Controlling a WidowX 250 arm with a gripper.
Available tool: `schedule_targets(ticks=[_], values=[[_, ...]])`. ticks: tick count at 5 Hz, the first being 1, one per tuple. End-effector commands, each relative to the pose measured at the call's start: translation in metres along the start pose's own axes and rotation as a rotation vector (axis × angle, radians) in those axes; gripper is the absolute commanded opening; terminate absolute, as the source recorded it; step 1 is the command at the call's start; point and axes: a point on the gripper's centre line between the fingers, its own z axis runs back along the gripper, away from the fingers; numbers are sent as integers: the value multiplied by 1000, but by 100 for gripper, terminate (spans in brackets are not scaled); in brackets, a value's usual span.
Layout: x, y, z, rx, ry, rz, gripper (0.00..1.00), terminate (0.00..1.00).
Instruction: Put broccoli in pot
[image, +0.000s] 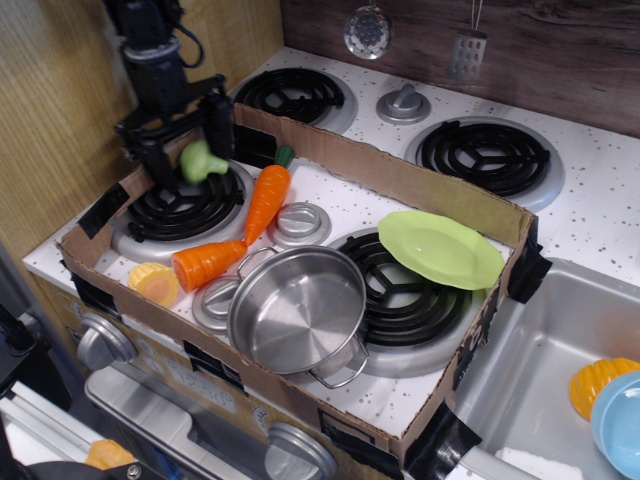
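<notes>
Gripper (190, 140) wide, broccoli (201, 161) between its fingers, grip unclear | over front-left burner | pot (297, 310) well right of burner, empty

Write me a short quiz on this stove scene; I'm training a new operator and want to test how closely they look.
1. True or false: the broccoli already lies inside the pot.
2. What rests on the front right burner besides the pot? A) lime-green plate B) a blue bowl C) a spatula
3. Which burner is the gripper above?

Key
1. False: the broccoli is between the gripper's fingers at the front left burner; the pot is empty.
2. A
3. The front left burner.
</notes>
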Motion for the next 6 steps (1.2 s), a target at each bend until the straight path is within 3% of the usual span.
schedule_targets(ticks=[1, 2, 3, 4, 5, 6], values=[[-2, -6, 2, 22, -21, 23, 0, 0], [-8, -8, 14, 36, -57, -8, 0, 0], [-15, -11, 44, 51, -117, -20, 0, 0], [-24, -18, 77, 19, -200, -27, 0, 0], [-38, -17, 102, 2, -213, -10, 0, 0], [-65, -11, 107, -48, -189, 7, 0, 0]])
